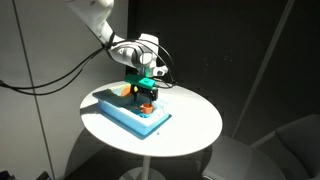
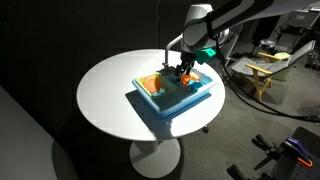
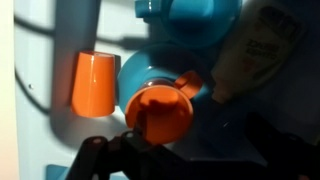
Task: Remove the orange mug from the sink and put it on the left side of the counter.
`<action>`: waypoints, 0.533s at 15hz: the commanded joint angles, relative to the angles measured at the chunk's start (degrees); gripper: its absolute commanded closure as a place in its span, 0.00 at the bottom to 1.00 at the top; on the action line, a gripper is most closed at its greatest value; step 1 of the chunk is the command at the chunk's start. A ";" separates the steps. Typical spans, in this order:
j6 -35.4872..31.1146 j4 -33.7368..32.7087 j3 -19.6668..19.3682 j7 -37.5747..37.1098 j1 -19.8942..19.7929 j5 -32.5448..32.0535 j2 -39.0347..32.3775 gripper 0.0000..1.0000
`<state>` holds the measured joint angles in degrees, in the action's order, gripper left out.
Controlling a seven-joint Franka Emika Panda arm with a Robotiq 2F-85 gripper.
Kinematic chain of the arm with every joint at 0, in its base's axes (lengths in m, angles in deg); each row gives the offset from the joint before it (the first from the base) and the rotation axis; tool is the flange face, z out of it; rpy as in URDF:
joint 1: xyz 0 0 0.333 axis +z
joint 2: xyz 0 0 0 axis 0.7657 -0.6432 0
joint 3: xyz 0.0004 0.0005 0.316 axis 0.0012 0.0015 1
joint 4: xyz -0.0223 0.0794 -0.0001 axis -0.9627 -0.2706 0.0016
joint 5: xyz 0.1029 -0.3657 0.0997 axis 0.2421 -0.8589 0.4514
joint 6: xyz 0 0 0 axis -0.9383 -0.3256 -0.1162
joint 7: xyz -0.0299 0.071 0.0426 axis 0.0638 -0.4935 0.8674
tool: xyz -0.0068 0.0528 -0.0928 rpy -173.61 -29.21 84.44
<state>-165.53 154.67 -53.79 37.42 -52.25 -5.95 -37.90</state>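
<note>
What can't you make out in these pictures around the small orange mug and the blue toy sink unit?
- Wrist view: gripper is a dark blur at the bottom edge; contact with the small deep-orange mug unclear.
- Second exterior view: mug too tiny to show its handle.
- Wrist view: pale plastic bottle label blurred, cut by the top edge.

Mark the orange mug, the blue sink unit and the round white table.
orange mug [image 3: 160,112]: wrist view, on its body.
blue sink unit [image 1: 120,109]: an exterior view, on its flat top.
round white table [image 2: 105,100]: an exterior view, on bare tabletop.
</note>
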 commanded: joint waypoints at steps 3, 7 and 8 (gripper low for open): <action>1.58 -2.79 0.76 1.08 -0.43 -0.43 -1.92 0.00; 1.37 -2.33 0.93 0.81 -0.27 -0.38 -2.04 0.02; 1.32 -2.26 1.01 0.85 -0.27 -0.35 -2.02 0.26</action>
<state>-165.52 154.20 -53.39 37.46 -52.15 -5.95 -39.17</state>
